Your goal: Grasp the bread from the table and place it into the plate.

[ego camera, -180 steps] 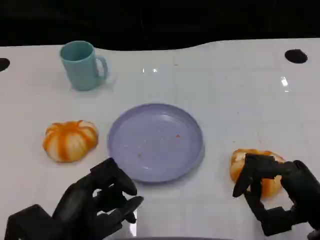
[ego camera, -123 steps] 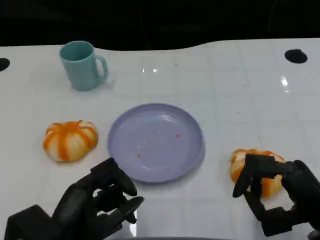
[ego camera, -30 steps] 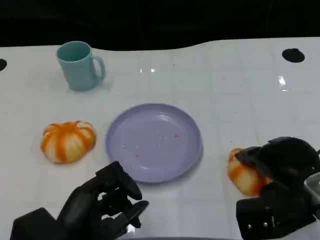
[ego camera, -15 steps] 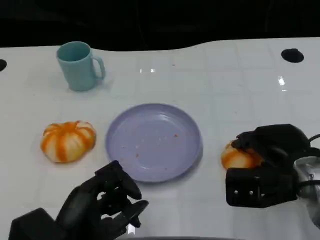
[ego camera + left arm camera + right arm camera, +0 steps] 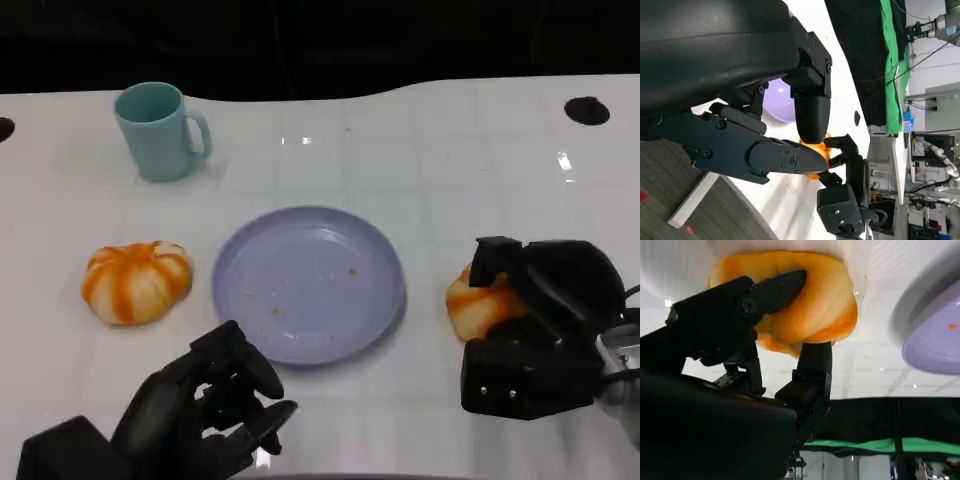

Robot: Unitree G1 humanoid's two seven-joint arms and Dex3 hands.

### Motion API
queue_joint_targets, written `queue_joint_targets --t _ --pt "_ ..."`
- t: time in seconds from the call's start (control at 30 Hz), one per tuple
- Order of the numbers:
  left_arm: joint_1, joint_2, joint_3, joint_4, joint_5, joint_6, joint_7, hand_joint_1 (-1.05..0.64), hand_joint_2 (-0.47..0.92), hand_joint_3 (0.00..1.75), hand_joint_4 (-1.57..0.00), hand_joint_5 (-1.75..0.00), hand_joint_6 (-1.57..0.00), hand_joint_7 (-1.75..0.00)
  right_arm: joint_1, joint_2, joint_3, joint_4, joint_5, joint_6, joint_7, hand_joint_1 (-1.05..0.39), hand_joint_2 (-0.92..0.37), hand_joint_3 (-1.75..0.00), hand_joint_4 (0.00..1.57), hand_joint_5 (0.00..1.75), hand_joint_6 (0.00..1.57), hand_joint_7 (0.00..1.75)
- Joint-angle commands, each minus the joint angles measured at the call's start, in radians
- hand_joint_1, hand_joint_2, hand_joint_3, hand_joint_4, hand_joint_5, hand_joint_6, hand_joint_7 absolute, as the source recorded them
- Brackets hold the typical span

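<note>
**Bread held by the right robot hand beside the plate**

The bread (image 5: 472, 303), an orange-and-white striped bun, is gripped by the right robot hand (image 5: 540, 300), whose black fingers (image 5: 775, 290) are wrapped over it and pressed into its crust, as is seen in the right wrist view. The bun is placed just to the right of the lilac plate (image 5: 308, 283), outside its rim; whether it is lifted off the white tabletop (image 5: 430, 160) cannot be told. A few crumbs are scattered in the plate. The left robot hand (image 5: 205, 405) is kept near the table's front edge, below the plate, with its fingers curled inward and nothing held. A second striped bun (image 5: 137, 281) is seen left of the plate, apart from it. A teal mug (image 5: 157, 130) is stood upright farther back on the left.
</note>
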Motion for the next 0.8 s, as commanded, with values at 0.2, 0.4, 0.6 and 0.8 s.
queue_joint_targets --t 0.2,0.4,0.6,0.8 --pt "0.008 0.013 0.004 -0.009 0.010 -0.002 0.007 -0.56 0.92 0.24 -0.64 -1.75 -0.45 -1.68 0.001 -0.007 -0.032 -0.032 0.047 -0.018 -0.087 -0.15 -0.49 -1.00 0.86 1.75 0.67 1.75" --pt "0.006 0.012 0.005 -0.012 0.002 0.011 0.007 -0.54 0.92 0.25 -0.63 -1.75 -0.44 -1.68 0.004 -0.002 -0.049 -0.123 0.067 -0.015 -0.073 -0.14 -0.41 -1.06 0.92 1.75 0.69 1.74" --pt "0.008 0.012 0.004 -0.011 0.008 0.006 0.008 -0.54 0.92 0.25 -0.63 -1.75 -0.44 -1.68 -0.013 0.007 -0.052 -0.165 0.088 -0.056 -0.067 -0.10 -0.40 -1.03 0.95 1.75 0.71 1.74" --pt "0.010 0.012 0.001 -0.011 0.011 0.001 0.007 -0.53 0.92 0.24 -0.64 -1.75 -0.44 -1.69 -0.047 0.047 -0.048 -0.173 0.124 -0.096 -0.020 -0.09 -0.38 -1.17 0.96 1.75 0.74 1.75"
